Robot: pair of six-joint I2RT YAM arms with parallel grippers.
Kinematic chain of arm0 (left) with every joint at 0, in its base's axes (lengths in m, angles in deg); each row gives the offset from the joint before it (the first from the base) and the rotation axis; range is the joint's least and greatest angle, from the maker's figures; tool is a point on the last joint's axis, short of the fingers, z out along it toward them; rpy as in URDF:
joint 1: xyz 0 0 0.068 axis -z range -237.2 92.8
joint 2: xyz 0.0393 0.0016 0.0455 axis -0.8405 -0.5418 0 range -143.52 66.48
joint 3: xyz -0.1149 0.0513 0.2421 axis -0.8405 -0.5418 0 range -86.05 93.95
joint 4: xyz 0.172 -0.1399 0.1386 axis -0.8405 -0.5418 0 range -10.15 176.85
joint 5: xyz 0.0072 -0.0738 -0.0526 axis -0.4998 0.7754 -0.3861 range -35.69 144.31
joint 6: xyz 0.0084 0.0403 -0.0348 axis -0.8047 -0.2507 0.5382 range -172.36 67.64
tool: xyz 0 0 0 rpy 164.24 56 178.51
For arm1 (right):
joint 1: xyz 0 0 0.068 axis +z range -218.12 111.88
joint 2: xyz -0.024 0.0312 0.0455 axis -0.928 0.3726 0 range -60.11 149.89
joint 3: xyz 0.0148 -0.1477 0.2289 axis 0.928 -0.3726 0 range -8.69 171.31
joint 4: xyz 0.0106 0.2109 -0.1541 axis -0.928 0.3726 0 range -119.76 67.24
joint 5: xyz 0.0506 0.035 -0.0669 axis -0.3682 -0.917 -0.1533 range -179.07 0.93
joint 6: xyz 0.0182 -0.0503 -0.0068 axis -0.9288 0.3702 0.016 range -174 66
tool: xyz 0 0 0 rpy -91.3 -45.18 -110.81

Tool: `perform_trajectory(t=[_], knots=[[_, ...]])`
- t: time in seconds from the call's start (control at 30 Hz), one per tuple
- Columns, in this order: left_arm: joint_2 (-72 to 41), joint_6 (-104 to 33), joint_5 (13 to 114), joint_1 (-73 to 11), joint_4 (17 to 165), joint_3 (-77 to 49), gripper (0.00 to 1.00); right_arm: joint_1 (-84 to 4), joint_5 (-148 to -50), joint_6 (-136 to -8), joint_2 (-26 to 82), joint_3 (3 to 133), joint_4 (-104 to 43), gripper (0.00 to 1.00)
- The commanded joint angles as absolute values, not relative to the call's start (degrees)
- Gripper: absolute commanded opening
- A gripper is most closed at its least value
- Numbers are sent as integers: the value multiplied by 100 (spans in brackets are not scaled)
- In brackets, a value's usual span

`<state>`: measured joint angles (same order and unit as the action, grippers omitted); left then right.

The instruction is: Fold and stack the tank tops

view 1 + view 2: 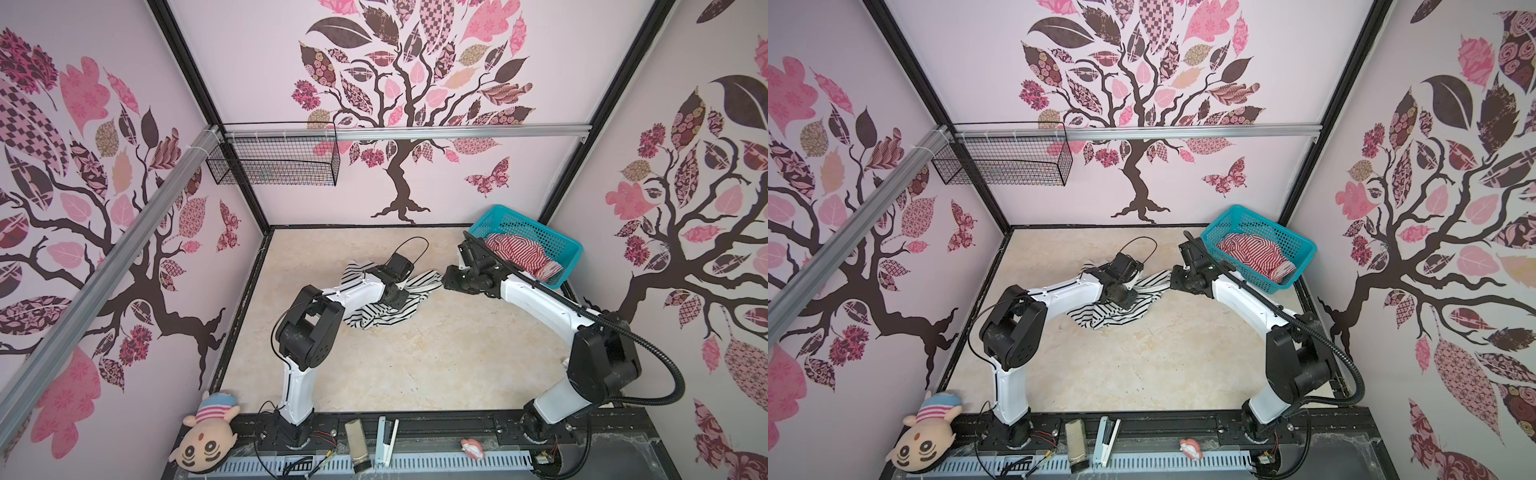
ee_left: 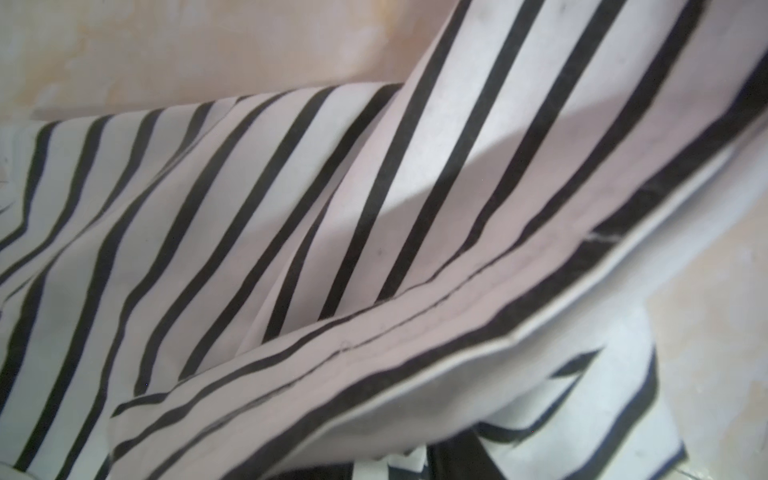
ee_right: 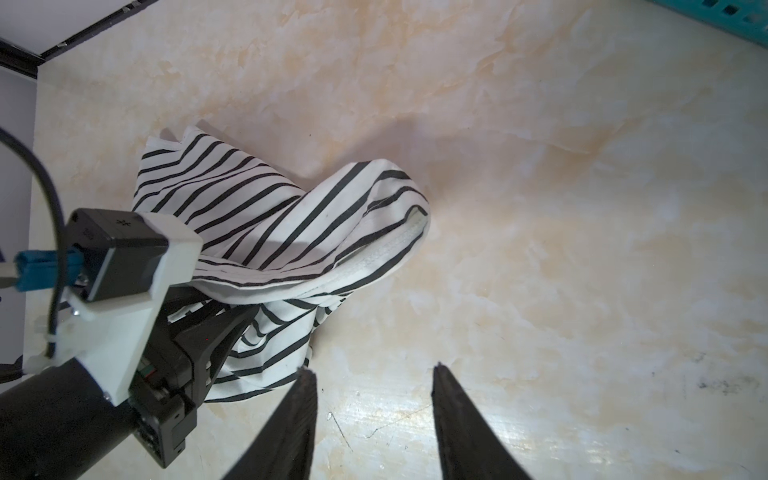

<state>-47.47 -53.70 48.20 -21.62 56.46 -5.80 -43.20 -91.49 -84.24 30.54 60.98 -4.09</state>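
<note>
Left gripper (image 3: 232,322), one of two, is buried in the crumpled black-and-white tank top (image 1: 386,309) lying mid-table (image 1: 415,365); whether it pinches the cloth I cannot tell. Right gripper (image 3: 372,370) hangs beside it, spread and empty. One red-and-white tank top (image 1: 519,251) lies in the single teal basket (image 1: 536,226).

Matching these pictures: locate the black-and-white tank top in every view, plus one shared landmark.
Both top views: black-and-white tank top crumpled mid-table, partly under the left arm.
Left wrist: fills most of the picture.
Right wrist: bunched beyond the right hand, at.
Shared landmark: the beige marbled table.
</note>
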Motion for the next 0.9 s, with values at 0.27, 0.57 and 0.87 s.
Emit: perform_trajectory(t=[0.27,0.57,0.87], knots=[[-4372,-5595,4819,-2144,5538,-580,0,-4338,-9150,-8458,2872,5886,-550,40],[-2083,-6787,5905,-2413,4837,-2054,0,-4386,-9094,-8432,3244,5820,-684,58],[259,-7762,6628,-3432,3833,-3171,0,-4544,-9714,-8718,3935,5820,-1222,57]])
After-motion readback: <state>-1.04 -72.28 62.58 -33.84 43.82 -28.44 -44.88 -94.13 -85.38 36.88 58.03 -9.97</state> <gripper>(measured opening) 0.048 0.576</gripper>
